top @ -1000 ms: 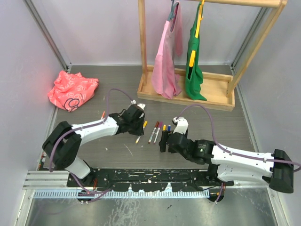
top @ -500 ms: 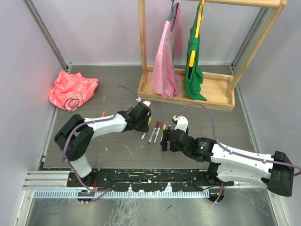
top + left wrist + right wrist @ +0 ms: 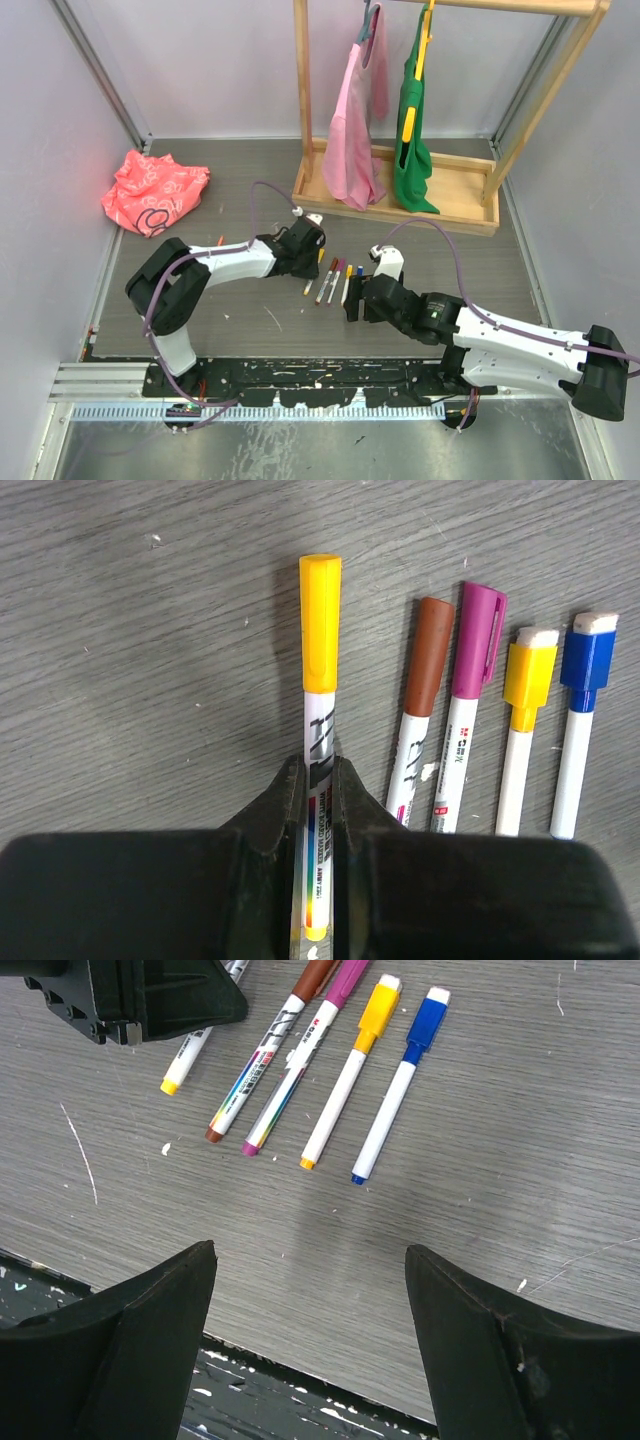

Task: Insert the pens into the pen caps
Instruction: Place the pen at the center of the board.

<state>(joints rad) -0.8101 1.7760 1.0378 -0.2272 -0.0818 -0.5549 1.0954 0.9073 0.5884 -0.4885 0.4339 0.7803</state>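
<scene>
Lab robot cell.
My table [image 3: 230, 160] is boxed by bare grey walls [image 3: 200, 60], metal frame posts [image 3: 103, 70], aluminium rail [image 3: 100, 380] at my bases.

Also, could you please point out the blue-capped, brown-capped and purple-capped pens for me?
blue-capped pen [image 3: 384, 1120]: right wrist view, on its white barrel.
brown-capped pen [image 3: 428, 660]: left wrist view, middle of its cap.
purple-capped pen [image 3: 472, 645]: left wrist view, middle of its cap.

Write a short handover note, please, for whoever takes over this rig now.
Left gripper: shut on the white-barrelled marker with the long yellow cap, beside the row.
Right gripper: open, empty, hovering nearer than the row.
On the grey table: brown-capped marker, magenta-capped marker, short-yellow-capped marker, blue-capped marker, side by side.
Done: all five visible wear caps.
Left: probably release the held one; no loose caps in view.
</scene>
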